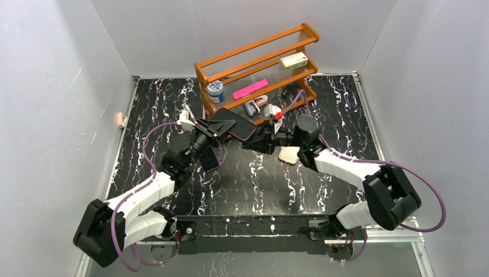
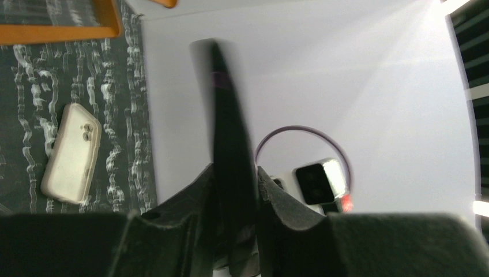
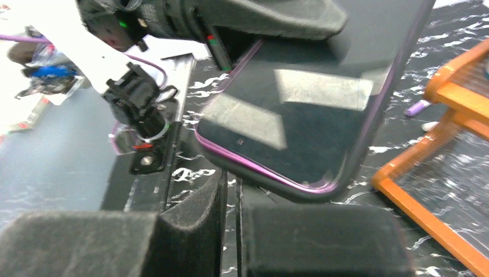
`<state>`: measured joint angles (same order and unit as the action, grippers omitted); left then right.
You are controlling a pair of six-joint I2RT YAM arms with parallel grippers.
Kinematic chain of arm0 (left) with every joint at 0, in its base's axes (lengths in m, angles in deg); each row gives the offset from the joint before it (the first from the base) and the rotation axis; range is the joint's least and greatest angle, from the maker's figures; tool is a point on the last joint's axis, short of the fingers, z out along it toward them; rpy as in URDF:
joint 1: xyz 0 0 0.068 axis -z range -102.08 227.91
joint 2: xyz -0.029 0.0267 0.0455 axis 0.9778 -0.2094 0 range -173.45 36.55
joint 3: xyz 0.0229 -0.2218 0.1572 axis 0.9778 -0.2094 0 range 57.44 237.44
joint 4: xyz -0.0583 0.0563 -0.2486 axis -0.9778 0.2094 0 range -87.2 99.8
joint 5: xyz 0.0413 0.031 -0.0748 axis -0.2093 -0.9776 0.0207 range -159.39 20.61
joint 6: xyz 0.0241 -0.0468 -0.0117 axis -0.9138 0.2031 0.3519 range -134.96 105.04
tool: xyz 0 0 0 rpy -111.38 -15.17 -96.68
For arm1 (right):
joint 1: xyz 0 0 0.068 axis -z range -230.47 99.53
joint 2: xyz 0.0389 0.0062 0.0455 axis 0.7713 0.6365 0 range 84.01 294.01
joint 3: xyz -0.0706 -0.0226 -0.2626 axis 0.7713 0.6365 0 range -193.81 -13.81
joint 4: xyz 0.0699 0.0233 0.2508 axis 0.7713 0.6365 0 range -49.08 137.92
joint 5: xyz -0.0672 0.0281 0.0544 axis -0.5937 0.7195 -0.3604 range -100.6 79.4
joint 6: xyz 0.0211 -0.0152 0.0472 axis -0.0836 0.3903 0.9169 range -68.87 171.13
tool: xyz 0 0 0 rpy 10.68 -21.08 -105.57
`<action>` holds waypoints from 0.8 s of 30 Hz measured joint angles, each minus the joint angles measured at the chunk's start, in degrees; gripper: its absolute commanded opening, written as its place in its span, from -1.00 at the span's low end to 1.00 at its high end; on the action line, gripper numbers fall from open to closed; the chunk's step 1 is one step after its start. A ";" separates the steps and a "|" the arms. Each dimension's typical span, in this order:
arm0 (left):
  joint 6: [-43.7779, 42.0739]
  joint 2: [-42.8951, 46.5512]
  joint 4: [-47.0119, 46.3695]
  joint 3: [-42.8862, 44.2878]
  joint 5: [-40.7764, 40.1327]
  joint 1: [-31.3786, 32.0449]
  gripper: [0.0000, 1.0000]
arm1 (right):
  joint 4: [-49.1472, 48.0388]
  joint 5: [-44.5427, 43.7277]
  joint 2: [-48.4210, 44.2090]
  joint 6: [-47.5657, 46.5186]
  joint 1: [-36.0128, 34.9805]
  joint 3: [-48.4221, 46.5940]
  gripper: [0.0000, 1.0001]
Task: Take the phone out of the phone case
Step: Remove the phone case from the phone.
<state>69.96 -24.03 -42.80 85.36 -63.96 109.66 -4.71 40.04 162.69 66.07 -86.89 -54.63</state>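
Note:
A dark phone with a purple rim, in its dark grey case (image 1: 233, 124), is held in the air over the middle of the table. My left gripper (image 1: 210, 131) is shut on its left end. In the left wrist view the phone (image 2: 229, 133) stands edge-on between the jaws of the left gripper (image 2: 233, 179). In the right wrist view the phone's screen (image 3: 300, 109) fills the top. My right gripper (image 3: 233, 187) sits just under the phone's near corner, fingers closed with only a thin gap and nothing between them. It also shows in the top view (image 1: 258, 140).
An orange wooden rack (image 1: 259, 63) with small items stands at the back. A whitish phone case (image 1: 288, 154) lies on the table under the right arm and shows in the left wrist view (image 2: 72, 153). A dark flat object (image 1: 209, 159) lies under the left gripper.

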 measured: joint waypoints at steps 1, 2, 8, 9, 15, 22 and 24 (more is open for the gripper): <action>0.20 -0.04 1.22 0.09 0.22 0.35 -1.00 | -0.37 -0.28 0.31 -1.97 -0.24 -0.15 -0.74; 0.31 -0.24 1.99 0.09 0.46 0.70 -1.00 | -0.35 -0.72 0.46 -3.34 -0.46 -0.20 -0.74; 0.83 -0.15 2.73 0.63 0.15 0.79 -1.00 | 0.94 -3.28 0.92 -4.94 -0.46 -0.22 -0.63; 0.55 -0.13 2.78 0.63 0.07 0.72 -1.00 | 0.98 -3.82 0.87 -4.66 -0.46 -0.11 -0.57; -4.61 0.26 4.50 0.63 4.59 -1.40 -1.00 | 1.51 -5.42 -1.88 -1.44 3.96 3.56 -0.06; -12.81 -0.09 6.62 1.68 14.58 -6.88 -1.00 | 6.75 -2.47 -5.53 0.11 7.76 5.27 0.35; -15.78 -0.44 7.82 3.08 17.99 -7.65 -1.00 | 8.66 -1.03 -6.32 -0.17 7.76 5.22 0.44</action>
<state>54.18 -24.46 -34.98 88.45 -45.97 102.01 3.95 39.01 156.37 65.89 -79.13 -49.40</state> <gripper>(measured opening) 0.121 0.660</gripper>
